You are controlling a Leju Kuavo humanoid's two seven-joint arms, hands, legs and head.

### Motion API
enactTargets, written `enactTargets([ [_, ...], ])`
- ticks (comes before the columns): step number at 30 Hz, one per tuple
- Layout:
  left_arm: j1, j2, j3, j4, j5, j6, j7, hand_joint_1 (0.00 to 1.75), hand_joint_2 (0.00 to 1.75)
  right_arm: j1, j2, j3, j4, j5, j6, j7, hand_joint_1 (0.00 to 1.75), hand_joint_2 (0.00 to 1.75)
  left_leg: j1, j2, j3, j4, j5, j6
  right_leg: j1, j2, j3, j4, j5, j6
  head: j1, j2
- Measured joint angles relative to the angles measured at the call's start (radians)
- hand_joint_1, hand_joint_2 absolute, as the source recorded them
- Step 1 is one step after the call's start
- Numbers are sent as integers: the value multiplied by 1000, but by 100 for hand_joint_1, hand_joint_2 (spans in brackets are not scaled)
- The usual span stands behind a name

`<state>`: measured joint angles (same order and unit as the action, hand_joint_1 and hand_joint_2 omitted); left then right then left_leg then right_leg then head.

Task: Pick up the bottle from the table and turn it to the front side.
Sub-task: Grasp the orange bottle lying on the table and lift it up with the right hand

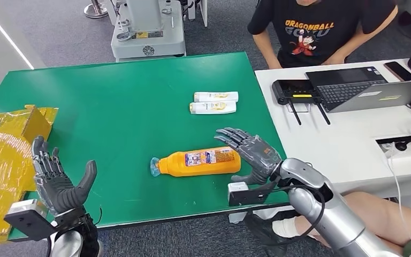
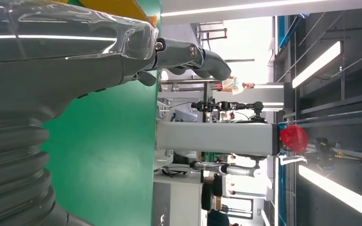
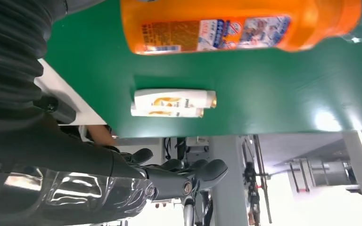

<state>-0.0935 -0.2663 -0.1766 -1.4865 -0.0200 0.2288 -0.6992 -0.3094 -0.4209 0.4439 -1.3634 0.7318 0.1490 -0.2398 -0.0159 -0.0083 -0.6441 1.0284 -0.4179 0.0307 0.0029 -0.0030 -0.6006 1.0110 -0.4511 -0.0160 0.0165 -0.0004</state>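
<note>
Leftmost, crinkled yellow plastic bag (image 1: 2, 160) at green table (image 1: 112, 96) edge. Left hand (image 1: 59, 184) beside it — fingers spread, holding nothing. Orange plastic bottle (image 1: 198, 162) lies flat mid-table, clear cap leftward. Right hand (image 1: 251, 152) at bottle's base — fingers apart, not gripping.

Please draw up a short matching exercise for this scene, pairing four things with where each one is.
Things:
1. bottle
2. tubes
3. laptop
4. left robot hand

Places:
A. on the white desk, in front of the seated person
B. lying on its side on the green table, cap end pointing away from the right robot hand
C. open above the table's near left corner, beside yellow wrapping
D. lying side by side on the green table, beyond the bottle

Pairs: 1-B, 2-D, 3-A, 4-C
</note>
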Motion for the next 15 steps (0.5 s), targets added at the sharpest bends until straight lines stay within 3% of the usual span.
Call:
enactTargets([
  [4,0,0,0,-1,7,-6,0,0,175,-109,-69,31,26,-36,166,1,0,175,-1,1,-1,0,0,0,0,1,0,1,1,0,0,0],
  [8,1,0,0,-2,16,11,0,0,175,-402,-94,141,180,-118,436,-20,0,175,-1,7,0,0,2,1,0,6,-2,1,4,1,0,0],
  [11,1,1,0,-4,21,22,0,0,175,-595,-55,256,350,-163,455,-35,0,175,-1,7,1,0,4,3,0,5,-1,1,5,1,0,0],
  [15,3,1,0,-9,24,31,0,0,175,-708,4,365,494,-208,449,-31,0,175,0,1,0,0,5,2,0,-1,0,1,4,1,0,0],
])
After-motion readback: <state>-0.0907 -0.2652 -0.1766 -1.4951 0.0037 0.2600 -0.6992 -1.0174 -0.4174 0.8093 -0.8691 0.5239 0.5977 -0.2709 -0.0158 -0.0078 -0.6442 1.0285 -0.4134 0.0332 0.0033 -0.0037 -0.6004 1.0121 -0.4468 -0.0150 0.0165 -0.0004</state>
